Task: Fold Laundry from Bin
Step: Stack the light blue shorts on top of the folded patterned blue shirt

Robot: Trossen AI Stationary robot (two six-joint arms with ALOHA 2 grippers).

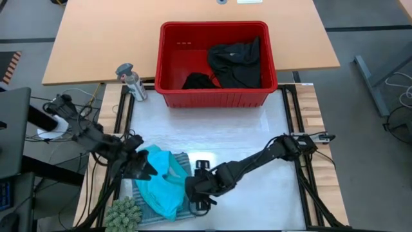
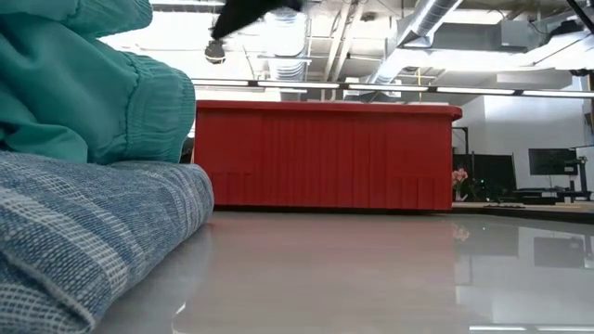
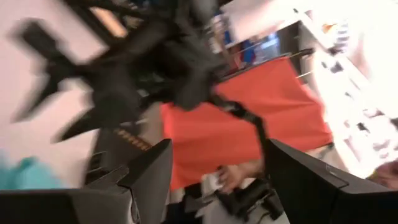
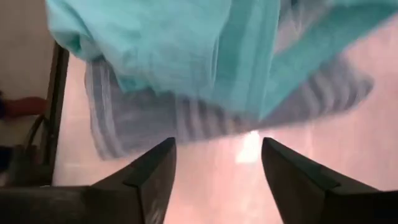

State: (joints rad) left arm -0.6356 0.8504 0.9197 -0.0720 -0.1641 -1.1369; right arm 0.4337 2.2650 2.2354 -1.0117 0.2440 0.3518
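A bright turquoise garment (image 1: pixel 159 182) lies crumpled on a blue-grey striped one (image 1: pixel 181 161) at the lower left of the overhead frame, while black garments (image 1: pixel 234 64) sit in the red bin (image 1: pixel 168 59) at upper centre. The left gripper (image 1: pixel 143 166), fingers apart, is held up beside the turquoise cloth's left edge. The right gripper (image 1: pixel 201 201), fingers apart and empty, stretches flat toward the pile's right side.

Turquoise garment (image 1: pixel 159 182) between both pincers

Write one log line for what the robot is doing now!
turquoise garment on striped garment | left hand open, beside turquoise garment | right hand open, beside pile | black garments in bin
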